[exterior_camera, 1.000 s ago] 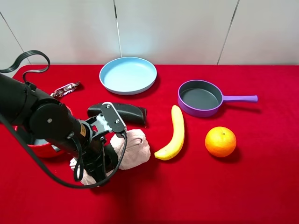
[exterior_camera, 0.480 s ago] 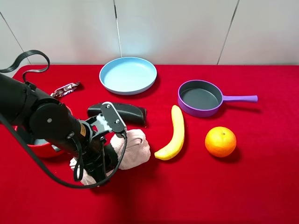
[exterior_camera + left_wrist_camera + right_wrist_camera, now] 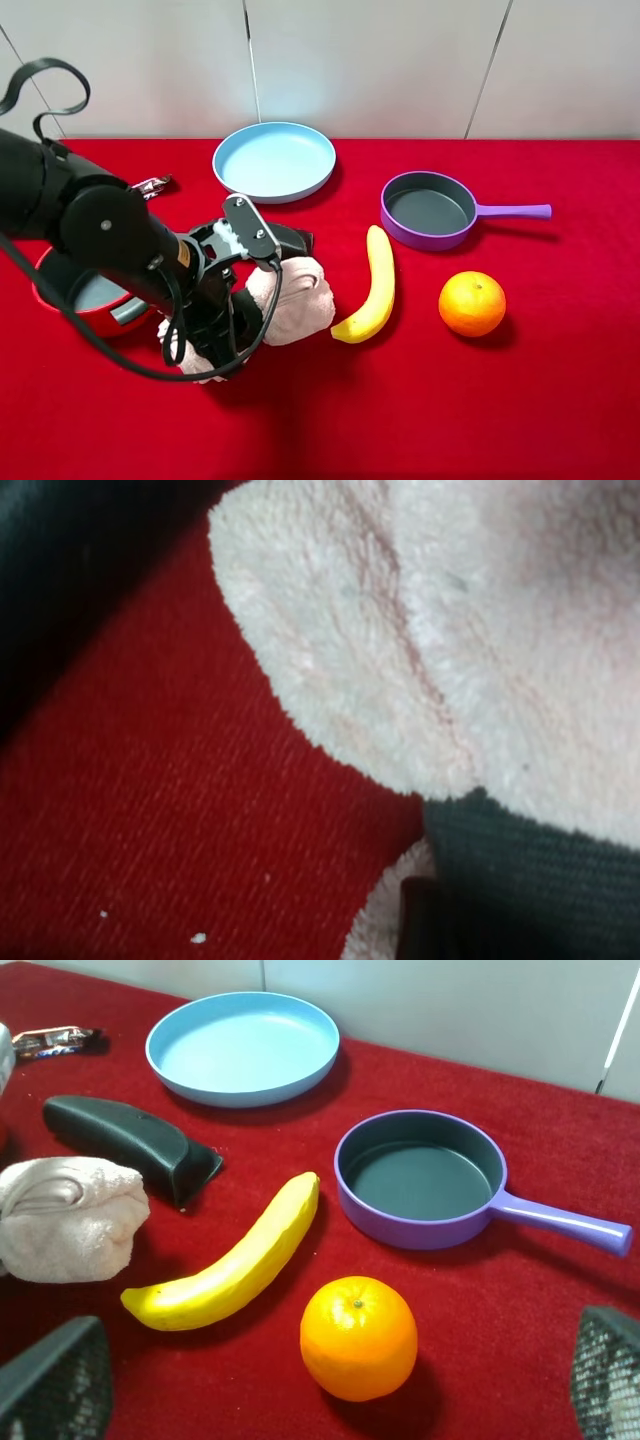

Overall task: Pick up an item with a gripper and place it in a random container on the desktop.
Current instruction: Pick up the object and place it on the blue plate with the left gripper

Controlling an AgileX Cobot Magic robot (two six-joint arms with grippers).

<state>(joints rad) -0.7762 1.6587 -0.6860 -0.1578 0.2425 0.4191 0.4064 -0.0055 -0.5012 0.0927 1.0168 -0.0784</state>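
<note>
The pale pink towel bundle point(image 3: 298, 300) hangs in my left gripper point(image 3: 232, 318), which is shut on its middle; one end sticks out right, the other end point(image 3: 182, 348) left. It hovers just above the red desktop point(image 3: 420, 400). In the left wrist view the towel point(image 3: 450, 630) fills the frame above the red cloth. The light-blue plate point(image 3: 275, 160) sits at the back, well apart from the bundle. My right gripper point(image 3: 335, 1405) is open and empty, its fingertips point(image 3: 55, 1380) at the frame's edge; it sees the towel point(image 3: 70, 1220) and plate point(image 3: 243, 1045).
A black curved oblong object point(image 3: 290, 240) lies just behind the bundle. A red pot point(image 3: 85, 295) is under my left arm. A banana point(image 3: 372, 285), an orange point(image 3: 472, 303) and a purple pan point(image 3: 428, 208) lie to the right. A snack wrapper point(image 3: 150, 185) is at back left.
My left gripper has risen and shifted right and toward the back with the towel bundle in it. The red pot shows more from under the arm. Nothing else moved.
</note>
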